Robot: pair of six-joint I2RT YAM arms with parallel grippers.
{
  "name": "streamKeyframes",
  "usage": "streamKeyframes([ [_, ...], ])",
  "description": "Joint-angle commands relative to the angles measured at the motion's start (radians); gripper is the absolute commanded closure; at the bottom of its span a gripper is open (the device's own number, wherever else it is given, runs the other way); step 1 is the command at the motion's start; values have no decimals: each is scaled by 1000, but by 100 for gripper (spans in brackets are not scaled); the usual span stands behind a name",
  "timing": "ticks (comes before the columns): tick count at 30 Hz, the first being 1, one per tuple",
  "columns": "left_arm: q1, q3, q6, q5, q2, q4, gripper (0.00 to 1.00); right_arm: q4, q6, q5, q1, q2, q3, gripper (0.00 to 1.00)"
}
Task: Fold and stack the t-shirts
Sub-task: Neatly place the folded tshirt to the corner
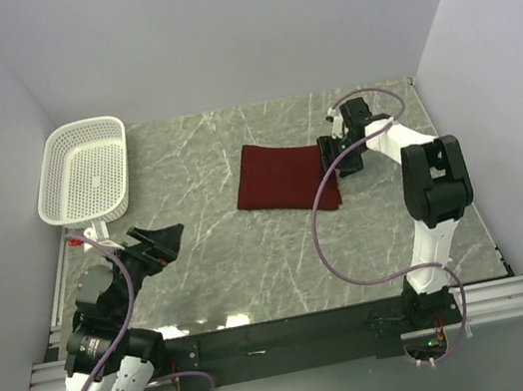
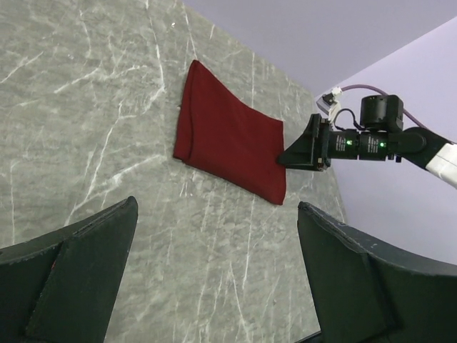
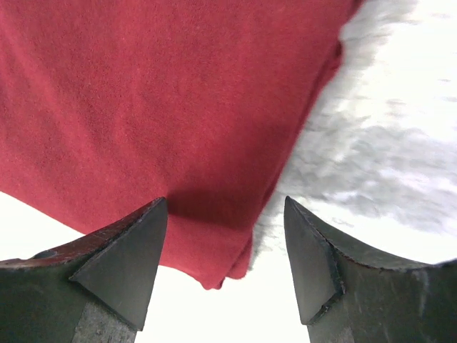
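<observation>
The dark red t-shirt point(image 1: 279, 178) lies folded into a flat rectangle on the marble table point(image 1: 223, 263), right of centre. My right gripper point(image 1: 341, 156) is low at the shirt's right edge. In the right wrist view its fingers stand apart, and a corner of the folded t-shirt point(image 3: 178, 107) lies between them without being pinched; right gripper point(image 3: 225, 204) is open. My left gripper point(image 1: 163, 238) hovers open over bare table at the near left, well apart from the shirt. Its wrist view shows the t-shirt point(image 2: 225, 139), the right gripper point(image 2: 300, 153) beside it, and the left gripper point(image 2: 218, 207) holding nothing.
A white perforated basket point(image 1: 85, 171) stands at the far left corner, partly over the table's edge. Pale walls close in the back and both sides. The right arm's purple cable point(image 1: 324, 235) loops over the table near the shirt.
</observation>
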Motion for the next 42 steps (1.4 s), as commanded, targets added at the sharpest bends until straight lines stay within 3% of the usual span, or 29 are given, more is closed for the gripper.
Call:
streamKeyframes([
  [1, 2, 23, -3, 22, -8, 12, 1, -19, 4, -75, -7, 49, 36, 28],
  [7, 2, 10, -21, 29, -49, 8, 1, -25, 2, -144, -5, 83, 39, 40],
  [10, 2, 6, -24, 30, -51, 9, 1, -34, 0, -123, -8, 83, 36, 59],
  [11, 2, 6, -23, 30, -52, 9, 1, -42, -3, -117, -11, 86, 41, 72],
  [13, 2, 10, -23, 29, -52, 6, 1, -56, -13, -109, -25, 95, 47, 82],
  [14, 2, 10, -23, 30, -55, 3, 1, -71, -19, -106, -42, 100, 59, 94],
  [15, 2, 10, -23, 30, -58, 3, 1, -76, -26, -98, -51, 100, 67, 98],
  [22, 2, 6, -27, 35, -80, 1, 1, -197, -220, 75, -169, 104, 220, 100],
  [26, 1, 6, -24, 38, -84, 3, 1, -323, -357, 210, -289, 196, 417, 100],
  [31, 1, -5, -29, 48, -98, 12, 0, -412, -435, 253, -462, 307, 649, 100],
  [33, 1, -4, -26, 53, -95, 14, 1, -420, -450, 288, -485, 339, 685, 85],
  [34, 1, -4, -24, 52, -88, 14, 1, -420, -466, 304, -492, 341, 696, 58],
  [37, 1, 6, -20, 53, -75, 11, 0, -377, -475, 319, -489, 293, 636, 30],
  [42, 1, 10, -23, 55, -80, 6, 1, -263, -472, 347, -479, 189, 516, 26],
])
